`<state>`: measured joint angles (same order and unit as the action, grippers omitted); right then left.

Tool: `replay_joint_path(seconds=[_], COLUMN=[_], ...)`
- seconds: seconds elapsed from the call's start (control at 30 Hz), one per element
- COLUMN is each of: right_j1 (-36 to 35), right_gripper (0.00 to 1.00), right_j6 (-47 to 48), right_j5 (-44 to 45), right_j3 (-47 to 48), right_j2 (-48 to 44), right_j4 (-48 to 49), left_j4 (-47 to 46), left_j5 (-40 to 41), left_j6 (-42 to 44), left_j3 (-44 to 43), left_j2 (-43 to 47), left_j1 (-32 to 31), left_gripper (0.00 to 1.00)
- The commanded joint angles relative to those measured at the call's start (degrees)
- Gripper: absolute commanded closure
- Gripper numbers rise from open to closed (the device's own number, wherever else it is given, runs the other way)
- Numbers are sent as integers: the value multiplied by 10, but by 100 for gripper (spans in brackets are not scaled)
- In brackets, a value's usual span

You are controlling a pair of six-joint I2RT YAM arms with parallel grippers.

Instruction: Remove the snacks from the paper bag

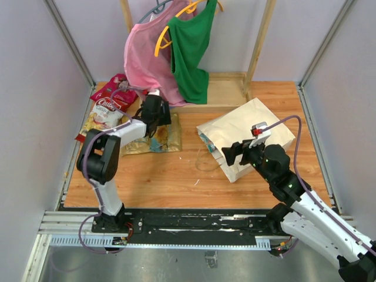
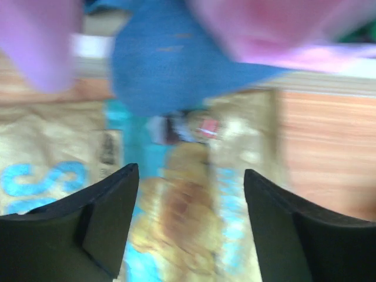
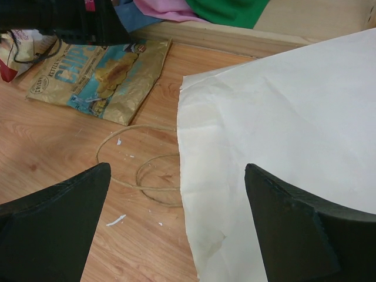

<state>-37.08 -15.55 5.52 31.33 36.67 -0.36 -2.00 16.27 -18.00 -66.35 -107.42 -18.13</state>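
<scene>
The paper bag (image 1: 249, 132) lies flat on the wooden floor at the right, with its mouth toward the left and its loop handles (image 3: 141, 173) spread on the wood. A teal packet (image 1: 205, 141) peeks from the mouth. My right gripper (image 1: 235, 154) hovers open over the bag's mouth edge (image 3: 194, 176), holding nothing. My left gripper (image 1: 157, 117) stands open just above a gold and teal chips packet (image 2: 188, 223) that lies flat on the floor (image 1: 155, 140). The left wrist view is blurred by motion. More snacks, red (image 1: 108, 89) and white (image 1: 106, 111), are piled at the far left.
A pink garment (image 1: 147, 59) and a green garment (image 1: 191, 53) hang on hangers from a wooden rack at the back, close over my left gripper. A wooden ledge (image 1: 226, 91) runs along the back. Grey walls close in both sides.
</scene>
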Motion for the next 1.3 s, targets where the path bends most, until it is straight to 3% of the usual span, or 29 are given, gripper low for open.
replay_joint_path(seconds=[0.0,0.17,0.4,0.57,1.03,1.27], right_j1=[12,11,12,12,12,12], right_gripper=[2,2,2,2,2,2], right_j6=[4,8,7,-4,1,1], right_j5=[2,10,10,-7,11,10], right_j3=[13,15,5,3,2,0], right_j2=[8,3,-12,16,20,27], right_j4=[9,4,6,19,-3,-2], left_j4=[-26,-124,-233,-387,-570,-598], left_j5=[-114,-298,-352,-423,-502,-491], left_j6=[0,-161,-245,-321,-458,-491], left_j3=[22,137,279,351,298,258], left_j2=[109,150,203,207,3,-55], left_j1=[-55,-58,-59,-62,-92,-113], left_gripper=[14,16,17,2,4,23])
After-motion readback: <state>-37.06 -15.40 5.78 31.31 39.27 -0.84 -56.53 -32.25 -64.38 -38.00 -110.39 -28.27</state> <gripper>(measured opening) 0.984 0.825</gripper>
